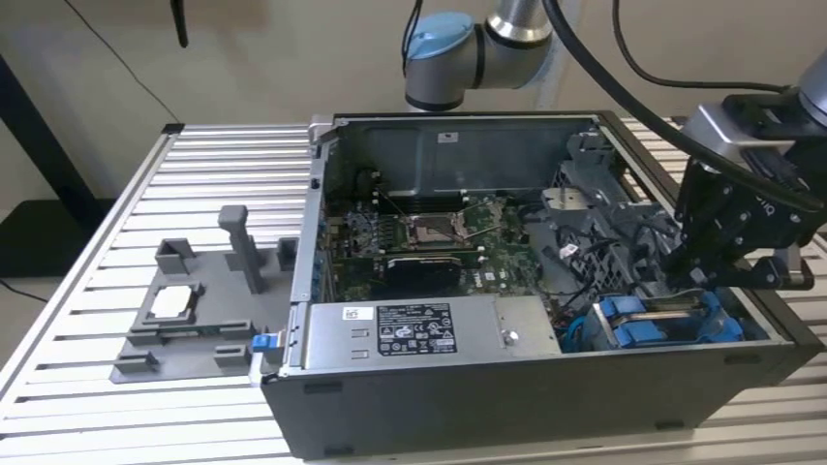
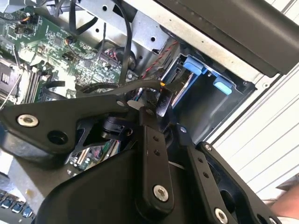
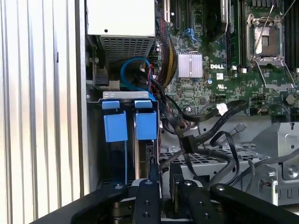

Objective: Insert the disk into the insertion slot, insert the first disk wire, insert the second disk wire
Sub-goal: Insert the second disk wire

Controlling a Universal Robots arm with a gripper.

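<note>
The disk [image 1: 665,314] sits in the insertion slot [image 1: 605,327] at the case's front corner on the exterior view's right, with its blue bracket tabs [image 3: 145,125] sticking out. My gripper [image 1: 691,279] hangs inside the case just above and behind the disk. In the second wrist view the fingertips [image 2: 161,106] pinch the connector end of a black disk wire [image 2: 117,88], held close to the disk's rear edge [image 2: 180,91]. In the first wrist view the gripper [image 3: 164,171] stands beside the blue tabs among loose black cables [image 3: 189,142].
The open grey computer case [image 1: 517,407] holds a green motherboard [image 1: 433,237] and a power supply [image 1: 401,329]. A grey plastic tray with upright posts [image 1: 232,242] lies at the exterior view's left, and a small silver chip [image 1: 174,302] rests on it. The slatted metal table [image 1: 104,291] surrounds everything.
</note>
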